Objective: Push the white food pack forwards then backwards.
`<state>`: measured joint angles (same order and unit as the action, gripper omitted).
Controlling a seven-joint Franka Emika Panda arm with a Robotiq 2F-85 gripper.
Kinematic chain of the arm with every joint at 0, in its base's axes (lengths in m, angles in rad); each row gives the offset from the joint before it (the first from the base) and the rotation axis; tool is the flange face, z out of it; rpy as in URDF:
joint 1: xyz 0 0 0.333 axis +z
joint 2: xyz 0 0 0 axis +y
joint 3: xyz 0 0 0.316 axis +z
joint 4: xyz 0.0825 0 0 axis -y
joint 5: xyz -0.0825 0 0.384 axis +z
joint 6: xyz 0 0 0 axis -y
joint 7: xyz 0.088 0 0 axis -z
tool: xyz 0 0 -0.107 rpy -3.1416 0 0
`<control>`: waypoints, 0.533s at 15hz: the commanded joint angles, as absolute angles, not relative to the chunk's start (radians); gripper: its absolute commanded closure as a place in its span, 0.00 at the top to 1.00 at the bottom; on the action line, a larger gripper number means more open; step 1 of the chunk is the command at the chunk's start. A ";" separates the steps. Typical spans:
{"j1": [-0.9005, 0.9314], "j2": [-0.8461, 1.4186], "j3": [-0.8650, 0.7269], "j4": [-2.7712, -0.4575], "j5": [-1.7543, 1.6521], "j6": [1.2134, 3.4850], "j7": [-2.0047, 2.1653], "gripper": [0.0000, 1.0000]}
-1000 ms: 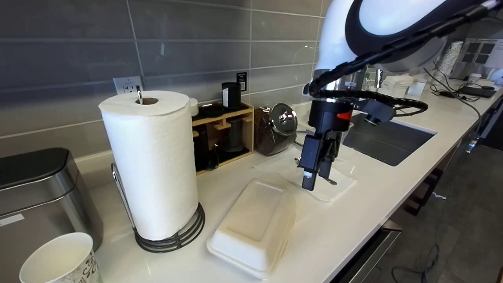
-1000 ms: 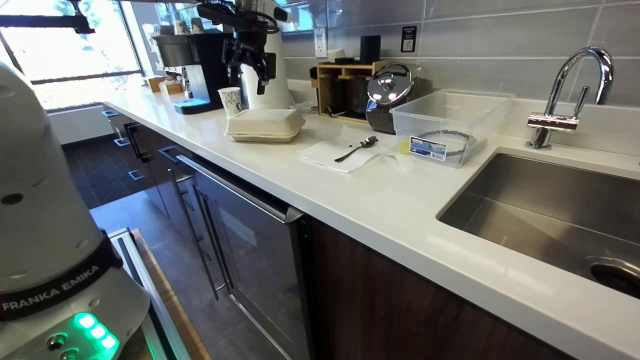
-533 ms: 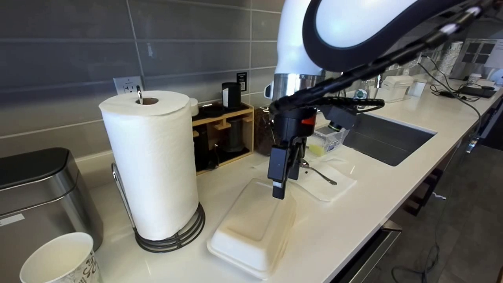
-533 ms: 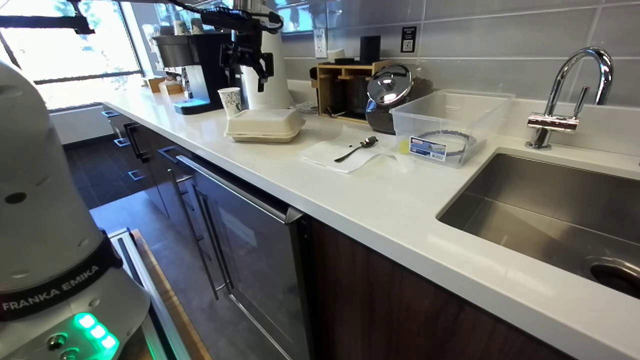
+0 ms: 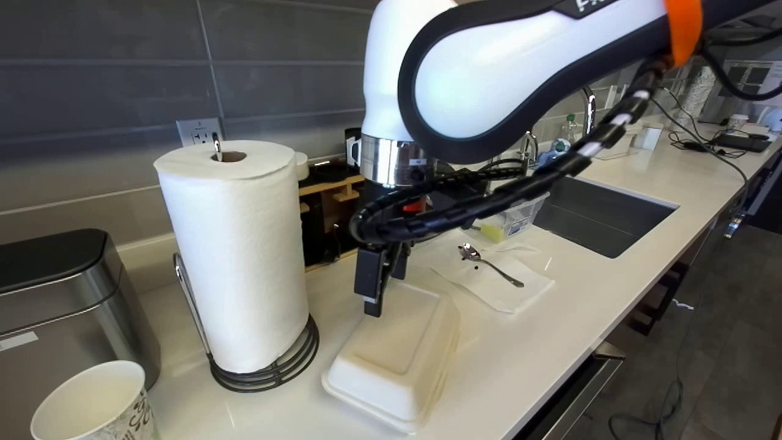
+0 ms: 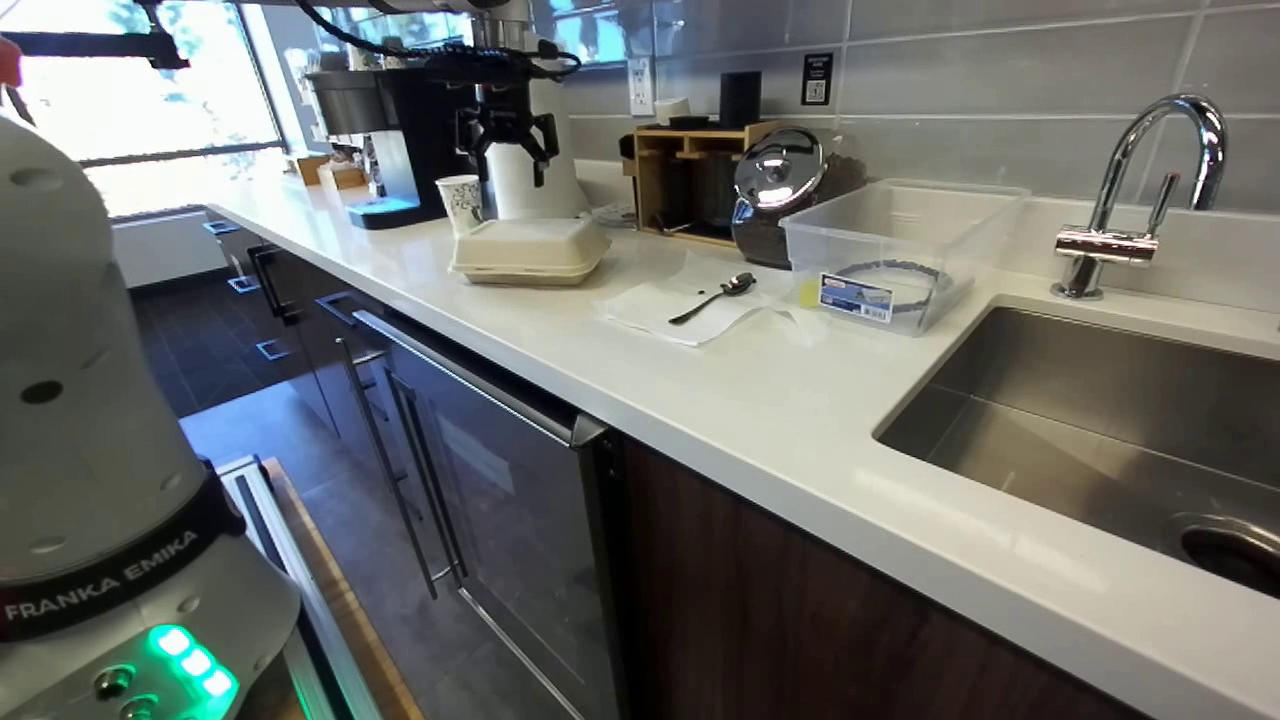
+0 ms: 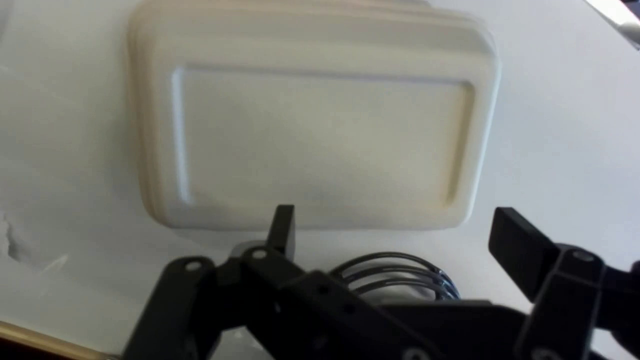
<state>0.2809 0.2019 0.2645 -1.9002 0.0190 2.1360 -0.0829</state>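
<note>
The white food pack is a closed foam clamshell lying flat on the counter; it also shows in an exterior view. In the wrist view the pack fills the upper middle. My gripper points down, open and empty, near the pack's long side that faces the paper towel roll. In an exterior view the gripper stands higher than the lid, with a gap showing. In the wrist view the gripper has its fingers wide apart; the left fingertip overlaps the pack's edge, the right lies beyond its corner.
The paper towel roll stands on a wire base beside the pack. A paper cup and a steel bin are farther left. A spoon lies on a napkin. A wooden rack and clear bin stand by the wall.
In the exterior views my gripper has moved from the pack's front side across the pack toward the paper towel roll, turning a little. The pack has not moved.
</note>
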 commanded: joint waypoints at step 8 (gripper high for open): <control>0.295 0.359 0.230 -1.831 -0.051 2.375 0.000 1.00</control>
